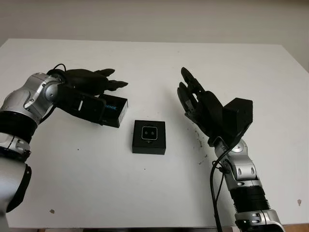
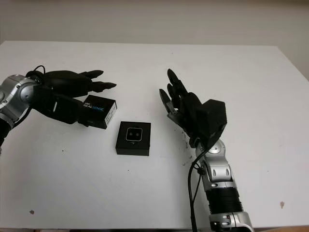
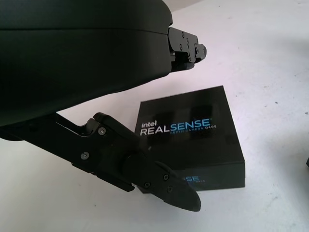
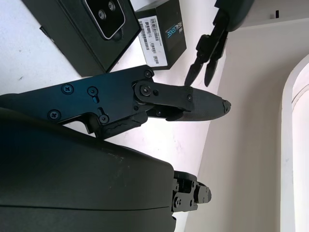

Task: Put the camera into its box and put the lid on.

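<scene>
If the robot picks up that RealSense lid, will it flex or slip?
The lid looks like a rigid, square-edged box, so it probably won't flex. Its smooth dark faces may slip between the left robot hand's hard fingers. Being flat-sided, it shouldn't roll.

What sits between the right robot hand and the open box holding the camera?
Nothing but bare white table: in the left eye view, the right robot hand hangs open beside the box, with the camera already seated inside it.
</scene>
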You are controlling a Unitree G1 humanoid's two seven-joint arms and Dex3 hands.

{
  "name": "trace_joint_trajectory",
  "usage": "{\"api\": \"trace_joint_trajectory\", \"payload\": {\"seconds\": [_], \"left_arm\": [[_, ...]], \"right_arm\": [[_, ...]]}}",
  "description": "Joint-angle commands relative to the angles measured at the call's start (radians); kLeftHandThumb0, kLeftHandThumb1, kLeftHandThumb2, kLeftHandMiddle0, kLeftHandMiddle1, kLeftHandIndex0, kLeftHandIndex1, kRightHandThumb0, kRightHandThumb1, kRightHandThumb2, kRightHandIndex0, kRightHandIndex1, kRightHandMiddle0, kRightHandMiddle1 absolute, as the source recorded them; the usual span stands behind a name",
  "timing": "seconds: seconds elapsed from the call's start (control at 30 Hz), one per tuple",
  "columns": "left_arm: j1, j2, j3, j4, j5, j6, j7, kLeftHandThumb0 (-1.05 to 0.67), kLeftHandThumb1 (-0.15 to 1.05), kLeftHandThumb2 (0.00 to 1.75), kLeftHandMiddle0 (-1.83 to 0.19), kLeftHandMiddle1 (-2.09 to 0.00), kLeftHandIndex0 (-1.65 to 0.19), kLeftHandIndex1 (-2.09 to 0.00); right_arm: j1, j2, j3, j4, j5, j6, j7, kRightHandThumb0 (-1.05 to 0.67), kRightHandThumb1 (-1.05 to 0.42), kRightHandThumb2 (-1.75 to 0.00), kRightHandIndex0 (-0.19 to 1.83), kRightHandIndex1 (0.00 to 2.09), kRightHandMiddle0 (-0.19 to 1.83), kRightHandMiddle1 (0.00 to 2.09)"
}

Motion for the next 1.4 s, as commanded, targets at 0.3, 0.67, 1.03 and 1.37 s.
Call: {"api": "trace_joint_trajectory", "payload": {"seconds": [0.3, 0.67, 1.03, 1.37], "left_arm": [[-0.009, -0.021, 0.01, 0.076, -0.086, -0.009, -0.024, -0.5, 0.82, 0.06, -0.02, -0.06, -0.01, -0.06], [0.03, -0.049, 0.041, 0.143, -0.227, -0.037, -0.087, -0.42, 0.83, 0.06, -0.18, -0.1, -0.14, -0.11], [0.051, -0.05, 0.004, 0.162, -0.175, -0.058, -0.03, -0.28, 0.84, 0.06, -0.27, -0.14, -0.22, -0.15], [0.064, -0.015, -0.084, 0.174, 0.025, -0.174, 0.25, -0.05, 0.93, 0.06, -0.04, -1.01, -0.21, -0.56]], "right_arm": [[0.0, -0.01, -0.011, 0.005, -0.012, -0.01, -0.015, -0.64, -1.05, -0.5, -0.03, 0.06, -0.01, 0.08], [0.009, -0.01, -0.02, 0.0, -0.001, -0.011, -0.017, -0.64, -1.05, -0.5, -0.03, 0.06, -0.01, 0.07], [0.015, -0.003, -0.034, -0.005, 0.007, -0.011, -0.024, -0.64, -1.05, -0.49, -0.03, 0.06, 0.01, 0.08], [0.018, -0.002, -0.042, -0.002, 0.019, -0.023, -0.015, -0.65, -1.05, -0.46, -0.02, 0.06, 0.06, 0.12]]}}
